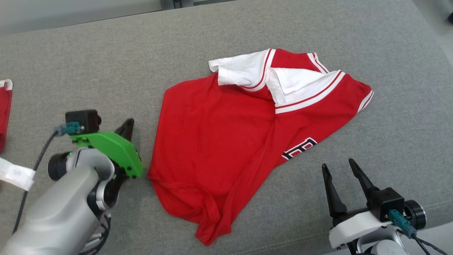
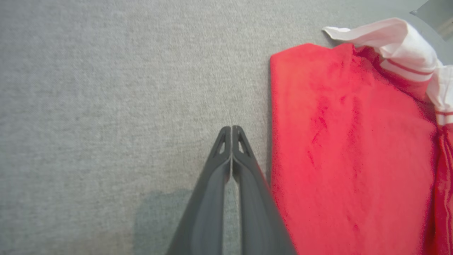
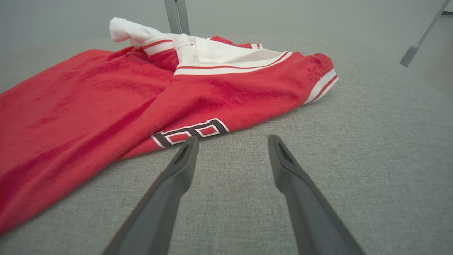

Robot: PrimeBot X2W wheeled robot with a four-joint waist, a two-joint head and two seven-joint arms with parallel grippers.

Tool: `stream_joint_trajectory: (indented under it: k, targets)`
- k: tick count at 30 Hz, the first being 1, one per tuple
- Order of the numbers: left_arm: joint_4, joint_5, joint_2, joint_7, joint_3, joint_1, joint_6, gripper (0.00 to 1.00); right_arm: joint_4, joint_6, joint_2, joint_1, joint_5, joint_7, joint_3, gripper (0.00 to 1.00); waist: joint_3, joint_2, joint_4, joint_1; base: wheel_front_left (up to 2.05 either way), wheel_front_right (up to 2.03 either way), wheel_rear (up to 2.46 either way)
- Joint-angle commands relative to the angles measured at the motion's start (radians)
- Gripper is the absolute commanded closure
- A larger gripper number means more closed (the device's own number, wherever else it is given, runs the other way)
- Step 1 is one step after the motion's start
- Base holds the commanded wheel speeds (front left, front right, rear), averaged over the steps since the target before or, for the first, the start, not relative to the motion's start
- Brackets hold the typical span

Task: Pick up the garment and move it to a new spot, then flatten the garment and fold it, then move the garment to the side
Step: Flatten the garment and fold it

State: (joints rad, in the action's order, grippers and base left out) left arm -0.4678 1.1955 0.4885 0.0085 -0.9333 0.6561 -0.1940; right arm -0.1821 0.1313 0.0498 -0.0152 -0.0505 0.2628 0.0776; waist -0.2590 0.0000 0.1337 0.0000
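Observation:
The garment (image 1: 230, 141) is a red shirt with white striped trim and a black-and-white emblem, lying crumpled on the grey fabric surface (image 1: 247, 32). My left gripper (image 2: 231, 128) is shut on nothing, its tips pressed together over bare fabric just left of the garment's (image 2: 347, 148) edge. In the head view my left gripper (image 1: 126, 128) sits left of the shirt, mostly hidden by its green mount. My right gripper (image 1: 338, 168) stands open at the lower right, its fingers (image 3: 187, 152) just short of the garment's (image 3: 106, 102) emblem edge.
Another red cloth (image 1: 4, 109) with white trim lies at the far left edge. A white tag (image 1: 14, 174) hangs on the left arm's cable. Metal posts (image 3: 177, 16) stand behind the surface. The surface's front edge (image 1: 424, 230) runs by the right gripper.

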Motion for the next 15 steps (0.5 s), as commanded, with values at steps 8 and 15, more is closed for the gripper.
stream_joint_trajectory:
  k: [8, 15]
  targets:
    - [-0.087, -0.041, 0.008, -0.11, 0.054, 0.104, 0.001, 1.0, -0.002, -0.001, 0.002, -0.008, 0.001, 0.003, 0.0, 0.0, 0.009, 0.0, -0.003, 0.0, 0.0, 0.0, 0.0]
    - [-0.127, 0.046, -0.04, 0.047, 0.029, 0.07, 0.074, 0.67, -0.006, -0.001, 0.002, -0.011, 0.006, 0.003, 0.005, 0.0, 0.02, 0.0, 0.002, 0.0, 0.0, 0.0, 0.0]
